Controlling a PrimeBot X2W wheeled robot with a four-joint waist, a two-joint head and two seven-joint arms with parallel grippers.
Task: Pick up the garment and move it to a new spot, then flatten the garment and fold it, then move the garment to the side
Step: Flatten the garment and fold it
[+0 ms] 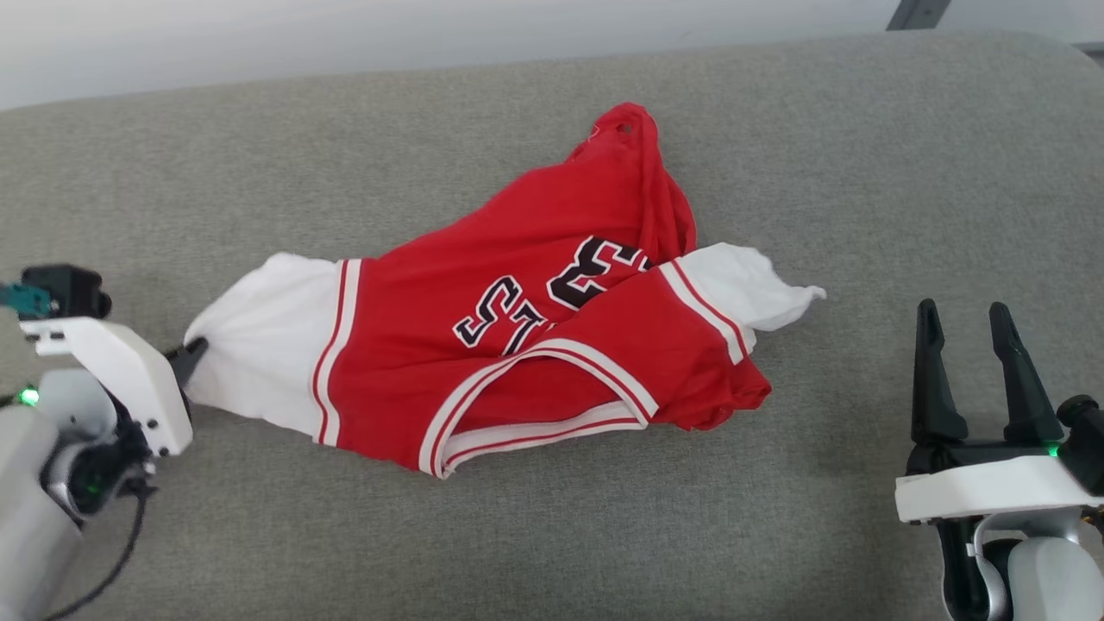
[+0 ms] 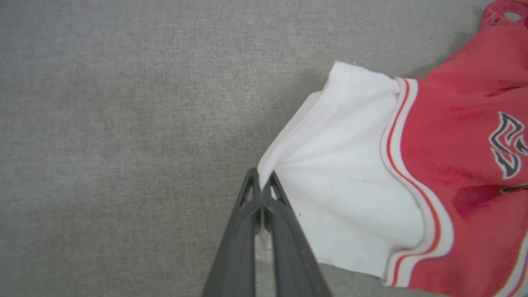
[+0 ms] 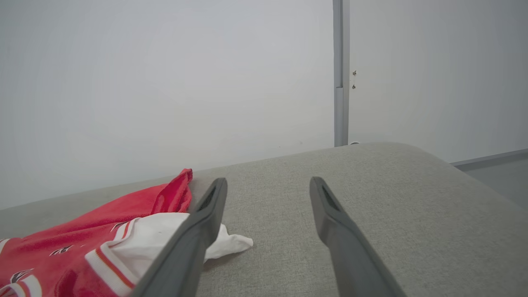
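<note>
On the bench (image 1: 259, 129) the shirt (image 1: 517, 345) lies crumpled, near the middle. The left hand (image 1: 191, 352) pinches just its white sleeve (image 1: 259, 336) edge; the right hand (image 1: 963, 310) hangs wide, well apart. So thin a bite may slip once pulled.

Garment (image 1: 414, 379) between left gripper (image 1: 197, 349) (touching) and right gripper (image 1: 962, 315)

Lettering (image 1: 503, 316) on the garment (image 1: 405, 371) partly under a fold (image 1: 608, 332); left hand (image 1: 193, 353) mostly behind its housing (image 1: 121, 379)

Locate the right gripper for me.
The right gripper sits open at the head view's lower right, over the grey cushion, clear of the garment, whose loose white sleeve lies to its left.
</note>
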